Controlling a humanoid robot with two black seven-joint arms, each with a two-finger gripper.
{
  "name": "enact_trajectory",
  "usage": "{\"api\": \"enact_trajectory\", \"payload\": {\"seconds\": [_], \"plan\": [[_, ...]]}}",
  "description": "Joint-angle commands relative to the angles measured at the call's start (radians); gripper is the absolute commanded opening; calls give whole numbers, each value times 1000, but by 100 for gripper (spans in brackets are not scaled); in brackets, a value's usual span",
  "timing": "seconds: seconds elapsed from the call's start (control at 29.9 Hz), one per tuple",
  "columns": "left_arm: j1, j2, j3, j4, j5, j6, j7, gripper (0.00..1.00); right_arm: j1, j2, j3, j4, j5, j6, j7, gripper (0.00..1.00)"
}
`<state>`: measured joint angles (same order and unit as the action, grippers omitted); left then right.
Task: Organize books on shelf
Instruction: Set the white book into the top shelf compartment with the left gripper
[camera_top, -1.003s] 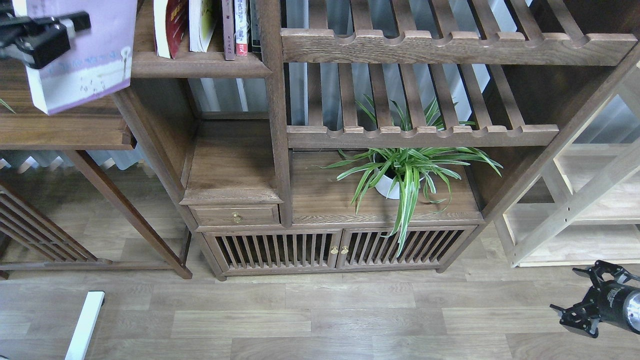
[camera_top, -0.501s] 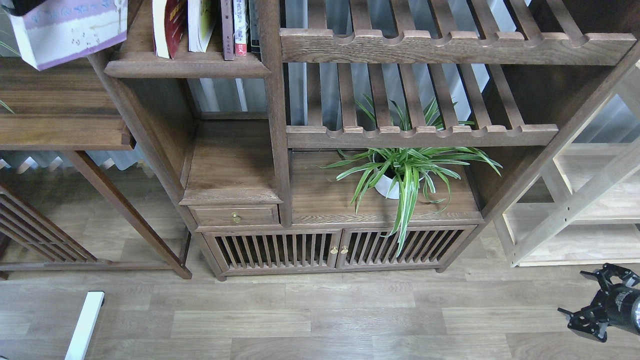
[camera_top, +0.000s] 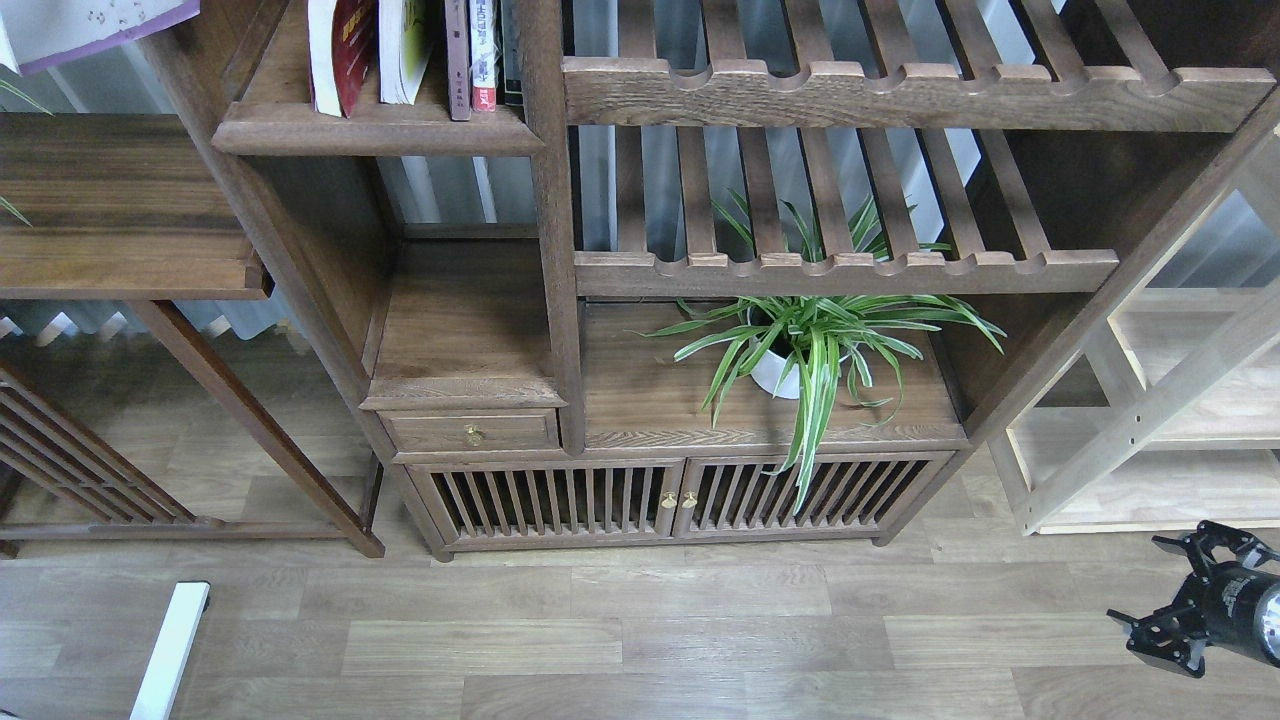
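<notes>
Right gripper (camera_top: 1165, 600): hanging low over the floor at the right edge, fingers spread apart, holding nothing.
Left gripper: lying outside the view; state not visible.
Lavender book (camera_top: 90, 30): showing only a corner at the top left edge, above the side table (camera_top: 120, 215).
Red book (camera_top: 338, 55): standing on the shelf (camera_top: 375, 130), leaning beside the yellow-green book (camera_top: 405, 50).
Thin books (camera_top: 480, 55): standing upright against the post.
Plant (camera_top: 810, 345): sitting under the slatted racks (camera_top: 900, 95).
</notes>
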<state>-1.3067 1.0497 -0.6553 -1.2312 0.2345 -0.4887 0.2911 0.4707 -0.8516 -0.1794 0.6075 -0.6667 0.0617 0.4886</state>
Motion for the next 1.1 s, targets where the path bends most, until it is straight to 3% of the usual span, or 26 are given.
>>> {"api": "enact_trajectory", "payload": {"seconds": [0.0,0.17,0.5,0.67,1.07], "plan": [[-3,-40,2,10,32,0,-6,0,2,0,1,0,1,0,0,100],[-26,-125,0,59,75,0,-7,0,2,-3,1,0,1,0,0,100],[-54,-165,2,111,89,27,-7,0,3,-3,5,1,1,0,0,100],[-49,-198,3,128,160,90,-26,0,3,0,8,1,2,0,0,100],[-45,-322,16,128,296,332,-50,0,3,3,11,1,2,0,0,100]]}}
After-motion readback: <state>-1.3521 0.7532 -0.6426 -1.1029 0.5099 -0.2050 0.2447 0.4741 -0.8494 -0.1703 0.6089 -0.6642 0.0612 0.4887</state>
